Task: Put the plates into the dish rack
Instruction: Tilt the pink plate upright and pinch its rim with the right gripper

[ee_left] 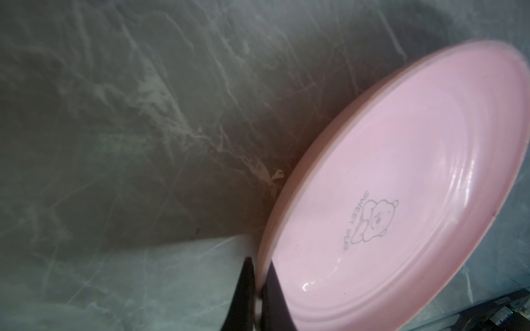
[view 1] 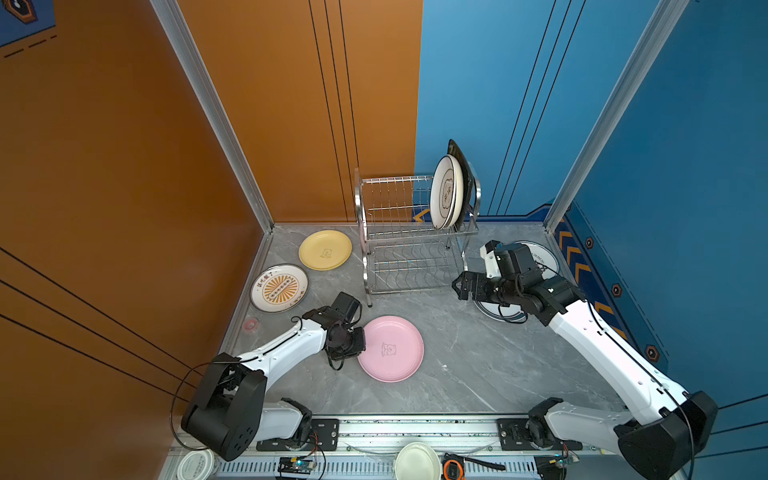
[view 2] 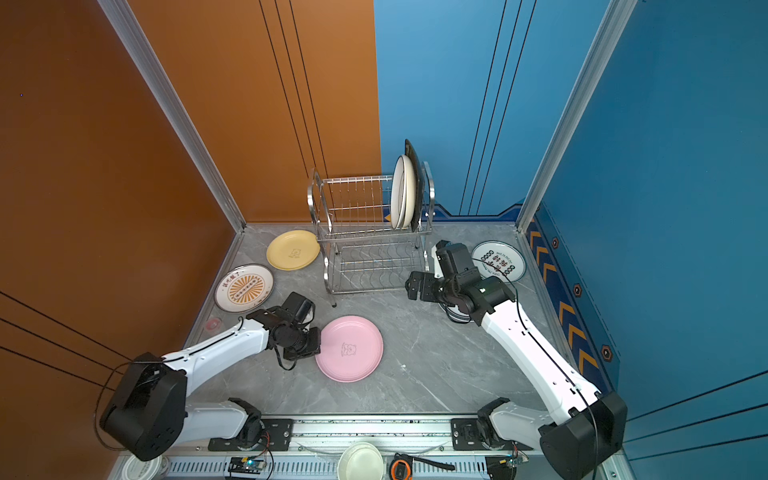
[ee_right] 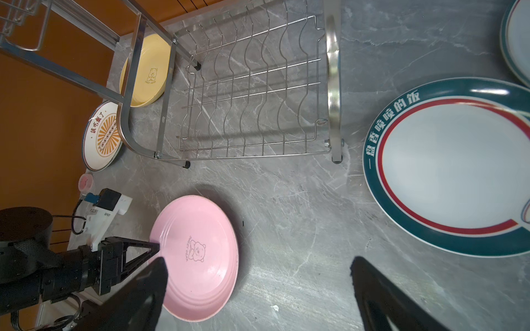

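Pink plate [view 1: 390, 348] lies face up on the desk [view 1: 478, 374], in front of the dish rack [view 1: 409, 232] and well apart from it. The left gripper [ee_left: 259, 289] has its fingers [ee_left: 243, 289] pinching the rim on the side nearest its own arm, one on each face. An edge grip is probably chosen because a flat plate offers nothing else to take hold of. Whether that edge is off the desk I cannot tell.

Being round, the plate has no long axis; what counts is its face, which points upward. In the rack's upper tier a white plate [view 1: 444, 195], a cream plate [view 1: 458, 195] and a black square plate [view 1: 461, 158] stand on edge at the right end. The pink one would likely need tipping upright, face parallel to theirs. The right gripper [ee_right: 258, 260] hovers over the desk by the rack's lower tier, fingers spread wide and holding nothing, seemingly kept out of the way.
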Controlling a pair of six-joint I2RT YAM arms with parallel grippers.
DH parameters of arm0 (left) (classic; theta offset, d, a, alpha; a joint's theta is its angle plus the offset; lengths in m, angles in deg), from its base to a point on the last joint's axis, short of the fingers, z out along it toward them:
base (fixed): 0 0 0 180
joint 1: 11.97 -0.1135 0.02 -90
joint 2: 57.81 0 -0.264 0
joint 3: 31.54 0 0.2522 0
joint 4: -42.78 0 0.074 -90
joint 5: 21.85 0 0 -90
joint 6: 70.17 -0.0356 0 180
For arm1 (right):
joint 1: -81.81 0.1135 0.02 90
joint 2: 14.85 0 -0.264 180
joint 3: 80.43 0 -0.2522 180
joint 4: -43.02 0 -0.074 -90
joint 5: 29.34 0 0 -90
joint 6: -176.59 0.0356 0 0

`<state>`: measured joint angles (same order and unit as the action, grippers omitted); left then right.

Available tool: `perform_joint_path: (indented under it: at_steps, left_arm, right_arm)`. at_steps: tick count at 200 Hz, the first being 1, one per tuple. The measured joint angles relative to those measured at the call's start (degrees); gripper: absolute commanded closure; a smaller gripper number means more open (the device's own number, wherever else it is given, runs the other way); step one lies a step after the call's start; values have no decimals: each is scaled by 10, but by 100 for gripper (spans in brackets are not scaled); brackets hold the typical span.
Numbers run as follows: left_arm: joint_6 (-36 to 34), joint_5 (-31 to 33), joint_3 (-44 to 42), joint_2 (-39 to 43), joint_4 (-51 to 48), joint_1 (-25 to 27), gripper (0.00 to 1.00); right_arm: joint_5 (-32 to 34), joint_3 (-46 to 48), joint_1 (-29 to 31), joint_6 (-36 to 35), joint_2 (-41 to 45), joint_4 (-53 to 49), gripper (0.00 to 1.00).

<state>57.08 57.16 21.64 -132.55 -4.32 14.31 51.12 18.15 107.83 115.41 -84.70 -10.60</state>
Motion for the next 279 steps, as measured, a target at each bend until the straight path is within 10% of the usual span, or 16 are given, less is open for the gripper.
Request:
perform_joint_path:
  at_steps: [109, 279]
  left_arm:
    - [-4, -51, 54, 77, -4, 4, 100]
    - [-10, -86, 109, 85, -3, 4, 100]
  right_arm:
    - [-195, 54, 13, 26, -56, 90, 3]
    - [-296, 67, 48, 58, -116, 159, 46]
